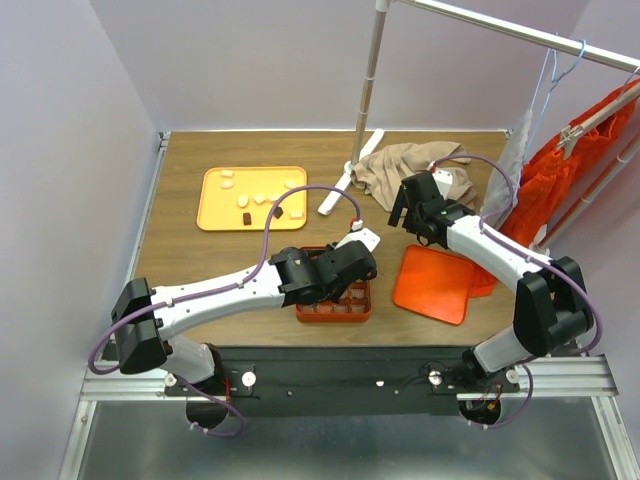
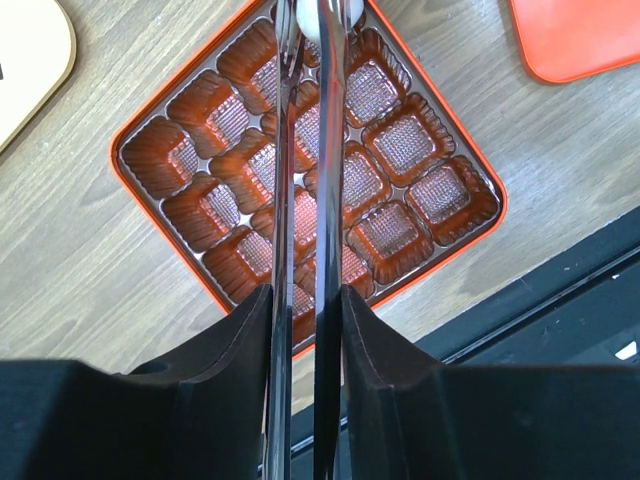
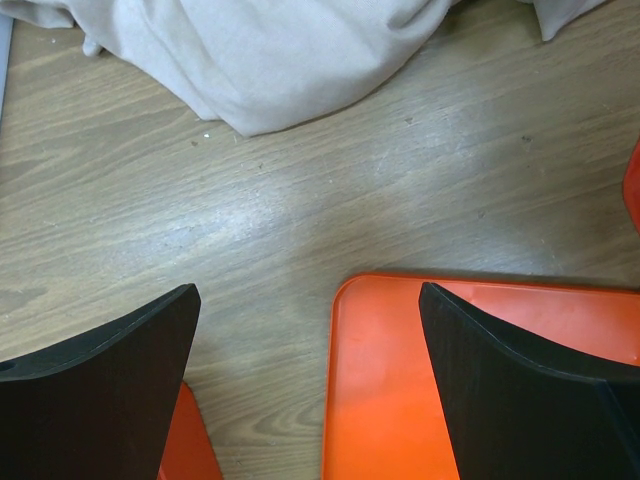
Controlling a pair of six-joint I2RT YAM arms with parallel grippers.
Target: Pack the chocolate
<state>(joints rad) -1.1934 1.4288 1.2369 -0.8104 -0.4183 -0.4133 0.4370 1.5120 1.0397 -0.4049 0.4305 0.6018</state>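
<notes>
Right fingers [image 3: 100, 390] are spread wide, just hovering over the counter [image 3: 300, 200] and the edge of an orange lid [image 3: 400, 400]. Left fingers [image 2: 330, 200] hang above the gridded box [image 2: 405, 145], pinched nearly together on metal tongs with one cream-white chocolate [image 2: 308, 18] at their tips. Meanwhile the other chocolate lumps [image 1: 262, 198] sit on the yellow tray [image 1: 215, 210] at the counter's far-left side.

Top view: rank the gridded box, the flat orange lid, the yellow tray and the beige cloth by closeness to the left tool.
1. Gridded box, directly under the left tool.
2. Flat orange lid, just to its right.
3. Yellow tray, back left.
4. Beige cloth, back right.
</notes>
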